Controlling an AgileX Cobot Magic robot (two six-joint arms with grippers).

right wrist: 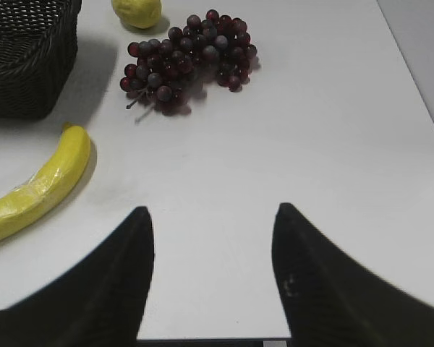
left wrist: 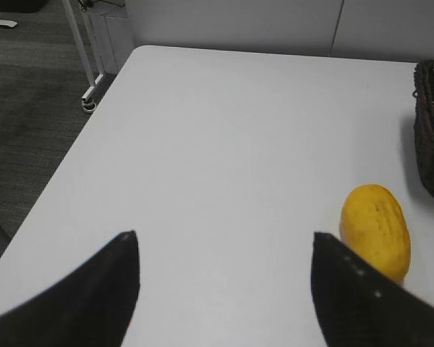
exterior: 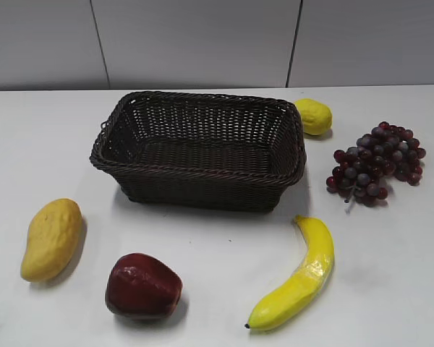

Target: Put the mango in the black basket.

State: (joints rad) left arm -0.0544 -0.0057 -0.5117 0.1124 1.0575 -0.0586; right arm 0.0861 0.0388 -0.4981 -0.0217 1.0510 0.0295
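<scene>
Above the table's left edge, the left gripper [left wrist: 224, 289] hangs with jaws spread and nothing held; the mango [left wrist: 376, 230] lies just right of its right finger, on the table left of the basket [exterior: 202, 148]. I would shift right, centre over the mango, and close across its narrow width. The right gripper [right wrist: 213, 275] is likewise spread, idle near the banana [right wrist: 36, 188].

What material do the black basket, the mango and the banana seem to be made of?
The black basket: woven wicker or a plastic imitation, dark brown-black, slightly glossy; open weave and a braided rim show.
The mango: probably foam or plastic, as the yellow skin is dull, bumpy and evenly coloured.
The banana: likely plastic or foam too; a shiny, crinkled patch at its middle looks like tape or wrap.
</scene>
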